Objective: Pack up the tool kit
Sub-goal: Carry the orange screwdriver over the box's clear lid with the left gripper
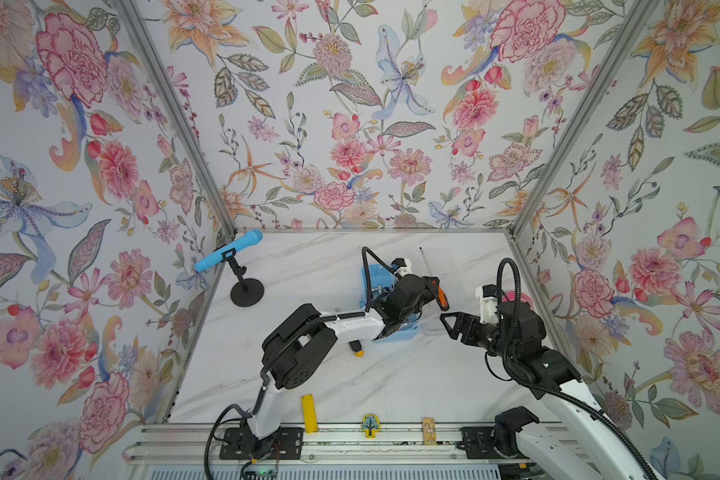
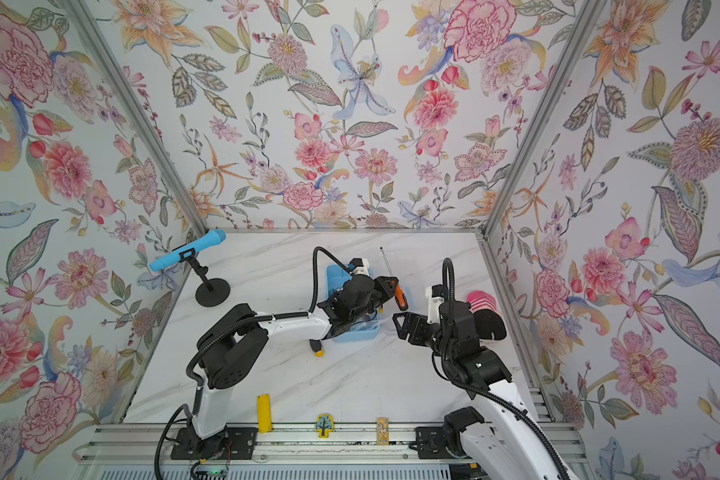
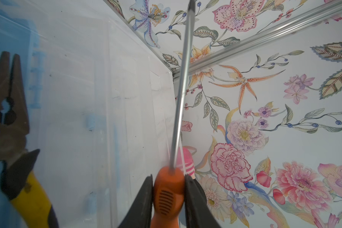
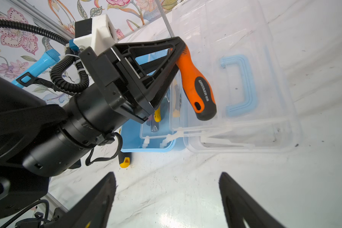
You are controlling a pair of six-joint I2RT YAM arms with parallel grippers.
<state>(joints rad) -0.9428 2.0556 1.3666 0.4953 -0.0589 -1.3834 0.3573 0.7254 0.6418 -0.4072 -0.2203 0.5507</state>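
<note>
Left gripper clamps orange screwdriver above lid.

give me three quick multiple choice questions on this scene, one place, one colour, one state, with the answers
1. Where does the flat yellow bar lie?
A) at the table's front edge
B) against the back wall
C) in the far left corner

2. What colour is the handle of the screwdriver in the left gripper?
A) green
B) orange and black
C) white

3. How is the blue box's clear lid?
A) shut
B) folded open
C) missing

Answers: 1 A, both top views show it at the tabletop's front edge; 2 B, both wrist views show that handle clamped; 3 B, it lies flat beside the box.
</note>
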